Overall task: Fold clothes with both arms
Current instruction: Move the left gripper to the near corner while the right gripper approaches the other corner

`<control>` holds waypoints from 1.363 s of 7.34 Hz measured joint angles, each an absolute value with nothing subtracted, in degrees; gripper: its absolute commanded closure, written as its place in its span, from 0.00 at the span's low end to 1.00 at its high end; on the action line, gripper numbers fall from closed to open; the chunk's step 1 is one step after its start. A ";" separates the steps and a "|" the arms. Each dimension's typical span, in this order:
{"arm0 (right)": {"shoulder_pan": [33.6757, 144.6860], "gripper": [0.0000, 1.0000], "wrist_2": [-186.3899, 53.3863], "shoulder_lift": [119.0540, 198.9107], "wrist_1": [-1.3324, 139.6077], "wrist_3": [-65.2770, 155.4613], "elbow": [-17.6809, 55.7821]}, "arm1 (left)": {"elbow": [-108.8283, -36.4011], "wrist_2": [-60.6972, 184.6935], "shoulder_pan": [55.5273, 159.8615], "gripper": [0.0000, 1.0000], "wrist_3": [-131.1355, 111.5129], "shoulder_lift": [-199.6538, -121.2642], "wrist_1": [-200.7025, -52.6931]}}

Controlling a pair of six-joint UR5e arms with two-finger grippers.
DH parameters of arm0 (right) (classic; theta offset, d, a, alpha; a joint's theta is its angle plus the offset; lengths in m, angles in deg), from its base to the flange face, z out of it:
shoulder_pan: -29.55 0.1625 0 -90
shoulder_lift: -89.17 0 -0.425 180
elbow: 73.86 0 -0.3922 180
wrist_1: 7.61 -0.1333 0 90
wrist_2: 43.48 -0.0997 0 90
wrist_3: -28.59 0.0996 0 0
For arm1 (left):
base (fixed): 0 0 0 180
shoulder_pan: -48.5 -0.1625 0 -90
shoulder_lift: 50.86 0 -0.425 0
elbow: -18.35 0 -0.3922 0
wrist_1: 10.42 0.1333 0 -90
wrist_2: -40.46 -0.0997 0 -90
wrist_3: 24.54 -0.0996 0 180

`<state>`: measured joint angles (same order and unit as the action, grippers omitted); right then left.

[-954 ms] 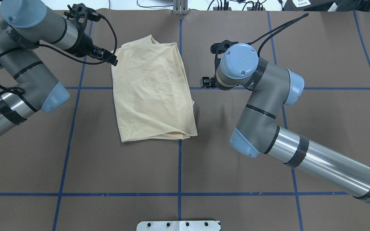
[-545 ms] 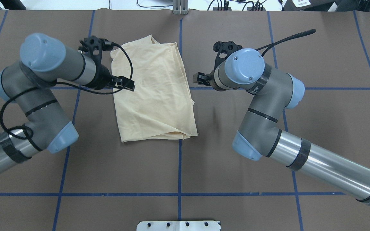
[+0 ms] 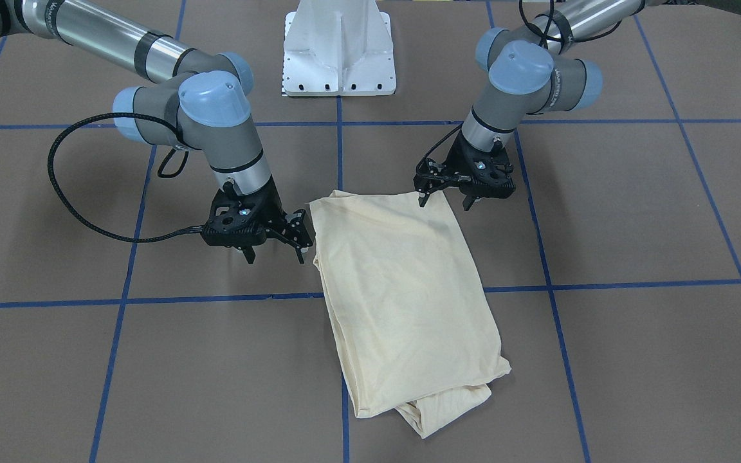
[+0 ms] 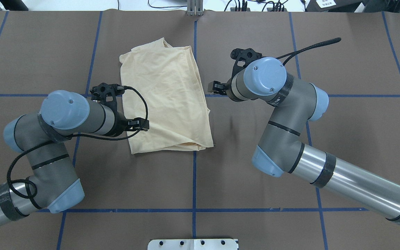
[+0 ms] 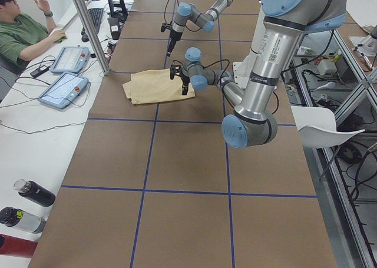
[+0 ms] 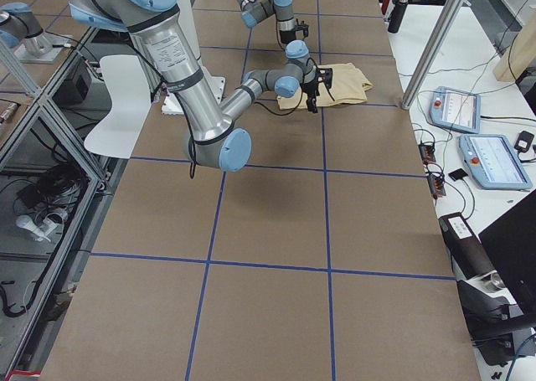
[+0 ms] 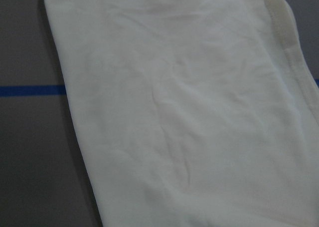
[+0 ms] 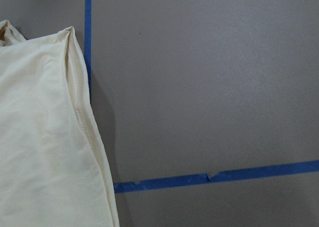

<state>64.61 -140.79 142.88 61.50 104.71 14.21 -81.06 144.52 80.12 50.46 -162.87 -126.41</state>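
Note:
The pale cream-yellow shirt (image 4: 165,97) lies folded into a rough rectangle on the brown table (image 4: 304,196); its print and neck label are hidden. It also shows in the front view (image 3: 402,302). My left gripper (image 4: 141,124) hovers open over the shirt's left edge near the corner closest to me; in the front view it (image 3: 445,202) stands at that corner. My right gripper (image 4: 215,86) is open and empty, just off the shirt's right edge, also seen in the front view (image 3: 277,257). The left wrist view is filled with the shirt (image 7: 189,112); the right wrist view shows its hem (image 8: 50,137).
Blue tape lines (image 4: 194,180) cross the table. The white pedestal base (image 3: 338,51) stands at my edge. Along the operators' side are two tablets (image 5: 63,89), bottles (image 5: 34,192) and a seated person (image 5: 23,32). A metal post (image 6: 435,42) stands near the shirt's far side.
My left arm has swept from the shirt's far left corner back toward me along its left edge. My right gripper has shifted slightly toward the shirt. The shirt has not moved.

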 measured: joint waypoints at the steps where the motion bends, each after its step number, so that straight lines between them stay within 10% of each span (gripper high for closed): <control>1: 64.57 0.01 -140.78 142.92 61.48 104.71 14.21 | -80.95 143.16 78.74 0.39 52.61 -162.76 -126.14; 10: 63.81 0.01 -140.63 143.70 61.47 104.53 14.19 | -80.58 141.94 75.33 0.42 54.82 -161.59 -125.99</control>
